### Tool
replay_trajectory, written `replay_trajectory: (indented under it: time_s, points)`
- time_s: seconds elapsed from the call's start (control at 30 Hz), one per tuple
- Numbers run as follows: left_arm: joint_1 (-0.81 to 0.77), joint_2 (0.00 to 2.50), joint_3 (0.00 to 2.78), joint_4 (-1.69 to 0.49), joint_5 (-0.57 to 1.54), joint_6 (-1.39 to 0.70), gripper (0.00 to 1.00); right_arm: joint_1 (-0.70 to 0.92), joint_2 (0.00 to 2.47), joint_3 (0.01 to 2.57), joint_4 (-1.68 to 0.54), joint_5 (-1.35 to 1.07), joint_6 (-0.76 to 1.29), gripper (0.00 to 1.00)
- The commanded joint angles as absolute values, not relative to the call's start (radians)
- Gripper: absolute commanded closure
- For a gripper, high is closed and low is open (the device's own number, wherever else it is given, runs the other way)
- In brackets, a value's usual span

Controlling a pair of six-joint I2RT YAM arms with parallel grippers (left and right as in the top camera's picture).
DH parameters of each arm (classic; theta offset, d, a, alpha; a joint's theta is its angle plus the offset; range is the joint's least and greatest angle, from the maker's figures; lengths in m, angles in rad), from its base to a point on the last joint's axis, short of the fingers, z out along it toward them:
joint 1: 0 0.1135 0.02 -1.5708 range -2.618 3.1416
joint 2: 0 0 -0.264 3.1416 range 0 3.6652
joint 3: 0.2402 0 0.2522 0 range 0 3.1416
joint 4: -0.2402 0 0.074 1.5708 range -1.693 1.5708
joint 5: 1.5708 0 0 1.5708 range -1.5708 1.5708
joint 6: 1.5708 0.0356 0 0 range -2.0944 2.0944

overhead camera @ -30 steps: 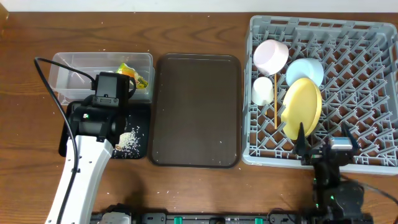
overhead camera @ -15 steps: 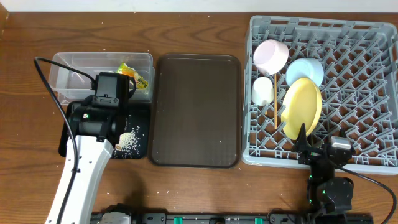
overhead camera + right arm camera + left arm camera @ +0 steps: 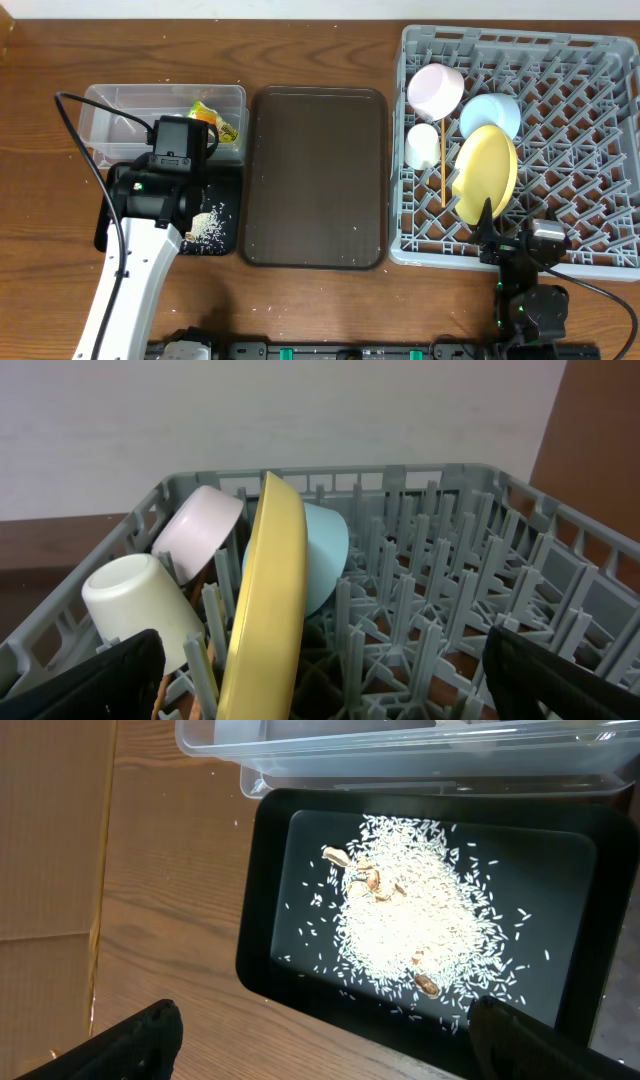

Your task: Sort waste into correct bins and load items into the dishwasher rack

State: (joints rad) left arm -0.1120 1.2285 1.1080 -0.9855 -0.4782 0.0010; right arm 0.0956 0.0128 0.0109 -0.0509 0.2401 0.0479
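Rack [image 3: 585, 130] at frame right holds one white bowl [image 3: 435, 87], one blue bowl [image 3: 493, 110], one cup [image 3: 422, 146], one yellow plate [image 3: 486, 172], chopsticks [image 3: 443, 185]; left end effector [image 3: 320, 1045] and right end effector [image 3: 320, 680] gape wide, empty

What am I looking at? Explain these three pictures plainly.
Two robot arms work at a table. One picture looks down from above; the other two come from cameras on each wrist. The left pincer hangs open over a black tray of rice, beside a clear tub holding a wrapper. A brown tray lies in the middle. The right pincer, open too, faces a grey rack with a plate, a blue bowl, a white bowl, a cup and chopsticks. Neither holds anything.
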Motion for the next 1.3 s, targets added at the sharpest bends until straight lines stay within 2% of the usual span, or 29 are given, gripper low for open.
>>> replay_trajectory:
  time_s: [0.0, 0.93, 1.27]
  points:
    - [-0.108, 1.23, 1.117, -0.987, -0.491, 0.007, 0.06, 0.106, 0.005, 0.006, -0.048, 0.251, 0.051, 0.01]
    - [-0.107, 1.224, 1.117, -0.996, -0.491, 0.007, 0.06, 0.106, 0.005, 0.006, -0.048, 0.251, 0.051, 0.01]
    - [-0.103, 0.944, 1.117, -1.013, -0.49, 0.007, 0.06, 0.106, 0.005, 0.006, -0.048, 0.251, 0.051, 0.01]
